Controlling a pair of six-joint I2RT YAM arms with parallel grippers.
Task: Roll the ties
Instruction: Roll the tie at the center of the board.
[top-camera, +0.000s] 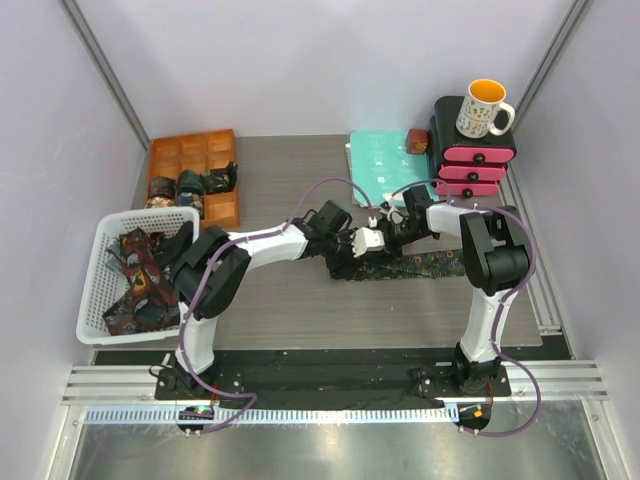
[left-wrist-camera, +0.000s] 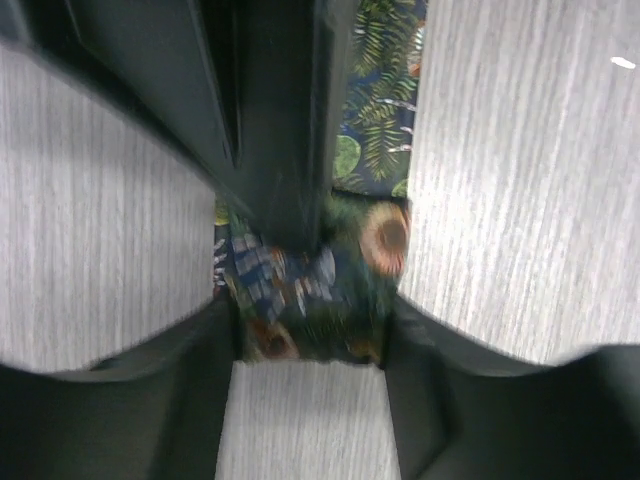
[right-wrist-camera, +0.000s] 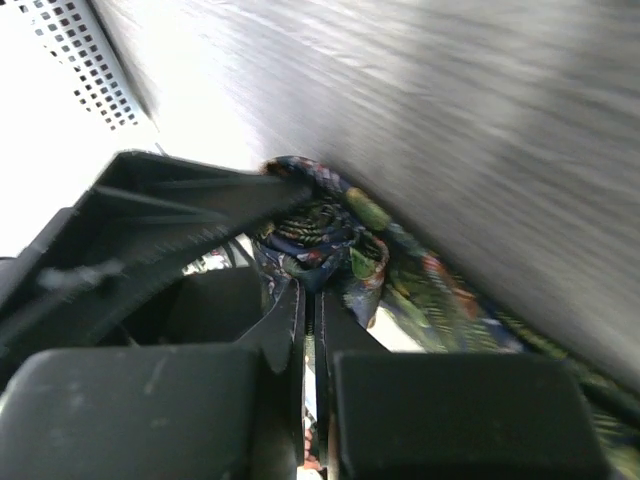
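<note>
left gripper (left-wrist-camera: 310, 332): spread, with one finger on each side edge of the rolled end and touching it, low in the left wrist view.
right gripper (right-wrist-camera: 308, 294): pressed together, its tips sunk in the folds of the coil, seemingly nipping one layer of cloth.
roll (right-wrist-camera: 322, 228): a small, loose coil caught between both grippers at the centre of the top view.
tie (top-camera: 432, 266): the unrolled length lies flat on the worktop (top-camera: 290, 305), running from the coil toward the right of the frame and passing under the right arm.
handling: judged light, thin and limp, probably slick. it has no stiffness to push against, and the coil will likely slacken if either hold lets go.
where to hold: across the width at the coil's side edges, with a second pinch on the inner turn to act as an axle.
look: dark navy-green ground with fern fronds, round orange and green motifs and a pale blue patch.
other ties (top-camera: 140, 275): heaped loose in the white basket (top-camera: 150, 213) at the left.
rolled ties (top-camera: 190, 184): in the orange tray (top-camera: 225, 207), upper left.
</note>
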